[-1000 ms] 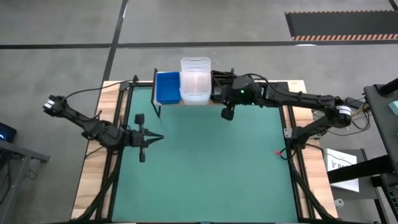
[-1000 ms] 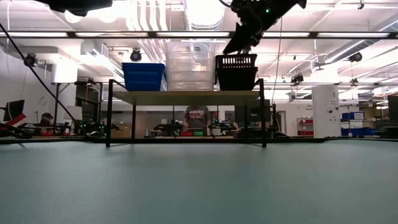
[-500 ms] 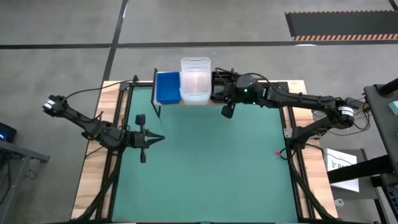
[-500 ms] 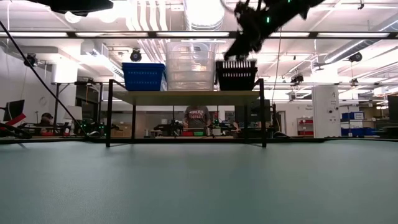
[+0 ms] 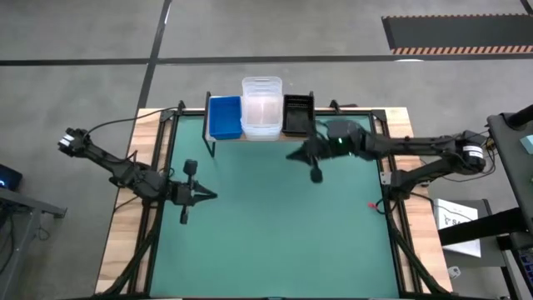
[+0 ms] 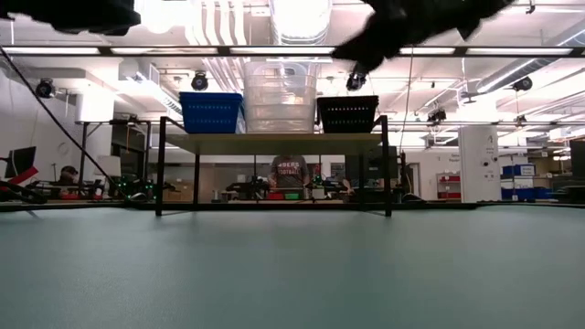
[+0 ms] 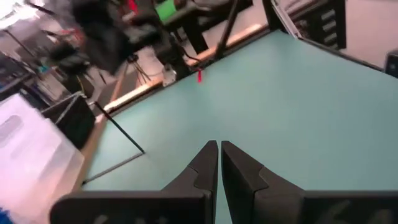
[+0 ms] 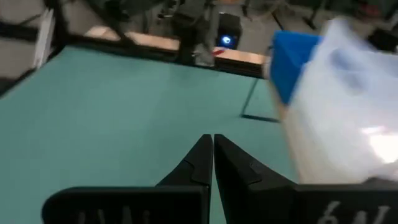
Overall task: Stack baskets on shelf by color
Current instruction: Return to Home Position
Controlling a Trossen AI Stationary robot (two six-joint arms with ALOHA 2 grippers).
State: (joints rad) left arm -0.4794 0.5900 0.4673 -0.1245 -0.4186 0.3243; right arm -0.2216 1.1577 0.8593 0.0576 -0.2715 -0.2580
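Right gripper [image 5: 291, 156], fingers together and empty, hangs just 6 o'clock of the black baskets [image 5: 297, 114] on the shelf [image 6: 274, 143]; a careless swing could topple them; left gripper [image 5: 210, 196] likewise closed, empty.

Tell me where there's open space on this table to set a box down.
The green mat is bare across its near half and between the left claw and right claw. Crowded at the far edge: the shelf is filled by the blue bins, clear bins and black bins, and the right claw hangs just in front.
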